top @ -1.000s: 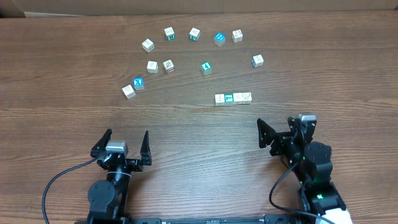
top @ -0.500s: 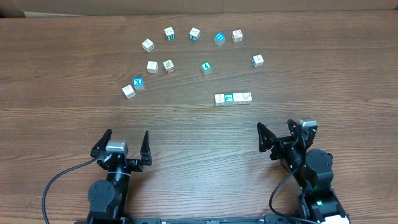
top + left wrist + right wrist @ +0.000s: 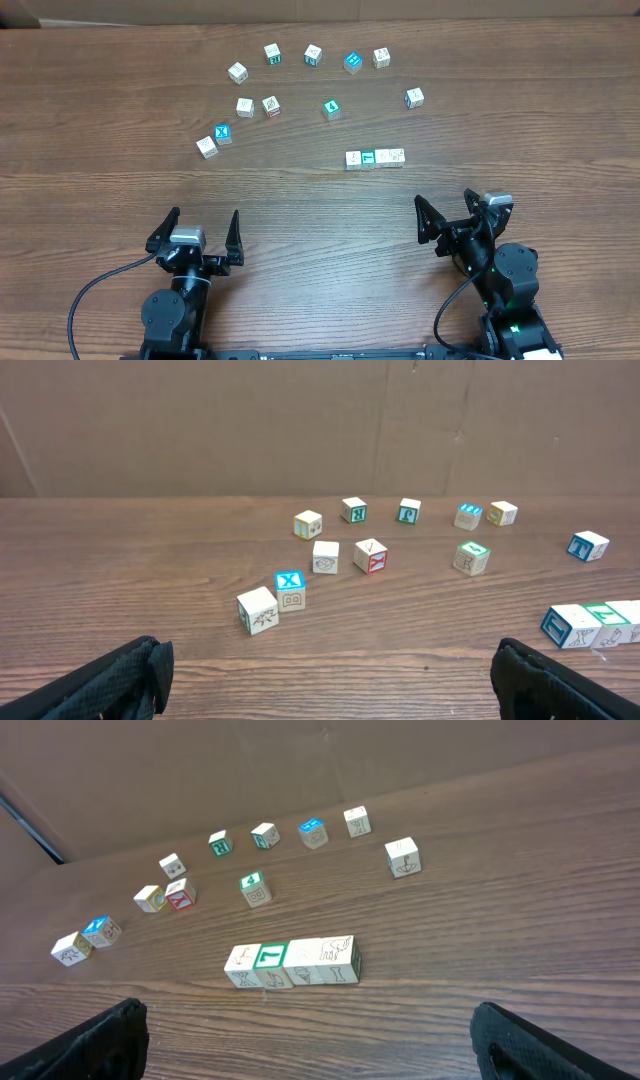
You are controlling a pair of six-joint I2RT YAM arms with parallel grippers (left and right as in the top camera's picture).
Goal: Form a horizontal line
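The line point(image 3: 375, 158), four touching cubes, lies right of centre in the overhead view, below the loose cubes point(image 3: 331, 108). It looks straight, so it is best left untouched. The right gripper point(image 3: 443, 203), lower right, is spread wide and empty. The left gripper point(image 3: 205, 215), lower left, is likewise. Any correction should be a light nudge square to the row.

A white X stands on the blue-topped cube point(image 3: 290, 580). The green-topped cube point(image 3: 254, 880) standing alone carries what looks like a 4. In the row of four cubes point(image 3: 292, 965), the teal face bears a white mark like a 7 or a T; which of the two cannot be told. The marks on the other cubes point(image 3: 312, 54) are too small or faint to read.
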